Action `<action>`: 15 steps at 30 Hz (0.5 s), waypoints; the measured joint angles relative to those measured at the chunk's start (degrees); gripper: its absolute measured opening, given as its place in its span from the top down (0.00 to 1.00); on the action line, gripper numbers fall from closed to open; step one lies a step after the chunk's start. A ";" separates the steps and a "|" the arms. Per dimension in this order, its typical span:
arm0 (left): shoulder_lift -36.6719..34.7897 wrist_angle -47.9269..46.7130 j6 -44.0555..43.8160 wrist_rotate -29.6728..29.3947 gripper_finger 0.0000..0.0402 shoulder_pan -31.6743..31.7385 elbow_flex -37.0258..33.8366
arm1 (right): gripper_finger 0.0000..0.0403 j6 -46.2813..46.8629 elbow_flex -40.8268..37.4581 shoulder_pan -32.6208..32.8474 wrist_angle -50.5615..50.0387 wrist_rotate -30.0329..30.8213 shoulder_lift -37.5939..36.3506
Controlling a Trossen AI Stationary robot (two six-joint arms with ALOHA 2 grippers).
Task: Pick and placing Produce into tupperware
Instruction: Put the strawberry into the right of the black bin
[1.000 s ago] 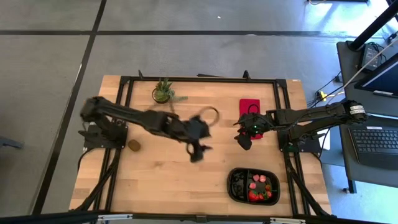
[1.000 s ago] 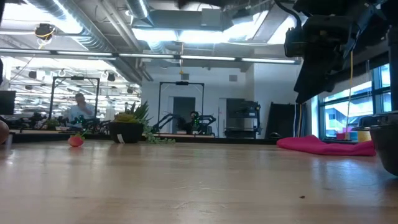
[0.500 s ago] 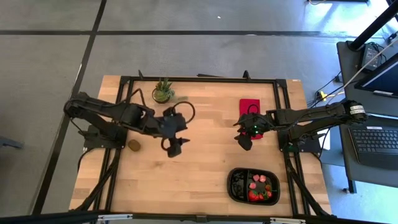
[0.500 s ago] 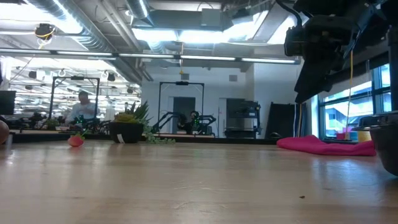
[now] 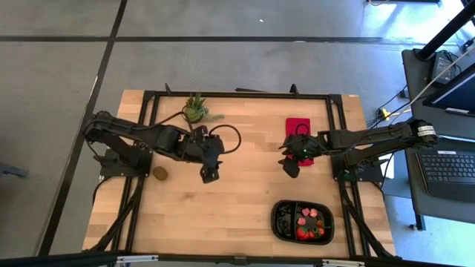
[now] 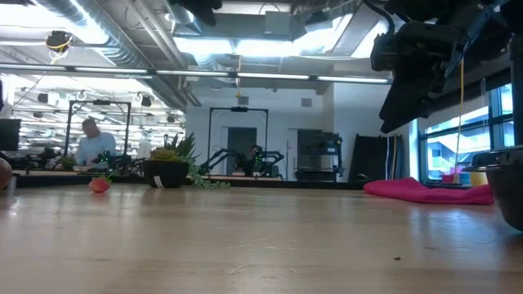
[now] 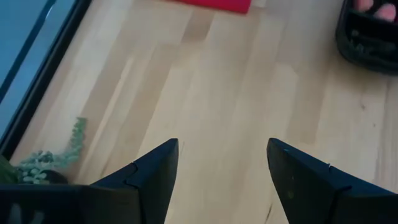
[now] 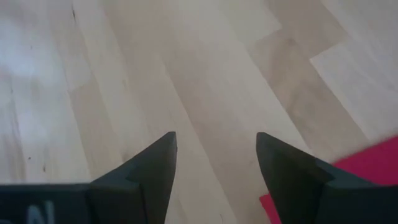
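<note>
A pale wooden bench (image 5: 223, 208) of jointed planks, edged by a black metal frame, lay under my two dark arms. My left gripper (image 5: 208, 175) hung over the bench's left-centre with its jaws spread and nothing between them; my right gripper (image 5: 291, 167) waited just beside the flat red cloth (image 5: 297, 127), jaws likewise apart and empty.

The tupperware (image 5: 300, 221), a glossy black rounded-oval tray with two compartments, sat near the front right of the bench. Red strawberry-like produce (image 5: 309, 224) filled its right compartment; what lay in the left one I could not tell. A brown kiwi-like oval (image 5: 159, 173) rested on bare wood at the left, well apart from the tray, and a small potted green plant (image 5: 194, 110) stood at the far edge.

Only the low view showed the room behind: an open workshop with ceiling ducts and strip lights, a person (image 6: 90, 143) seated at a distant desk, and one red fruit piece (image 6: 100, 184) on the bench near the plant pot (image 6: 166, 174). Only the high view showed a laptop (image 5: 449, 167) on a side table to the right. My left wrist view caught the tray's rim (image 7: 367, 46) and plant sprigs (image 7: 46, 158).
</note>
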 joint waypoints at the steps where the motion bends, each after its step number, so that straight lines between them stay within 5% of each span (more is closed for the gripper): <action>1: 0.04 0.75 0.04 0.00 0.41 0.21 0.00 | 0.45 0.54 0.00 0.00 0.28 0.00 0.00; 9: 0.04 1.45 -4.75 2.09 0.41 1.10 0.00 | 0.45 -0.41 0.00 0.02 0.29 0.00 0.00; 15: 0.03 -16.19 -20.63 1.13 0.41 7.18 -0.01 | 0.45 1.00 0.00 0.00 1.47 0.02 0.00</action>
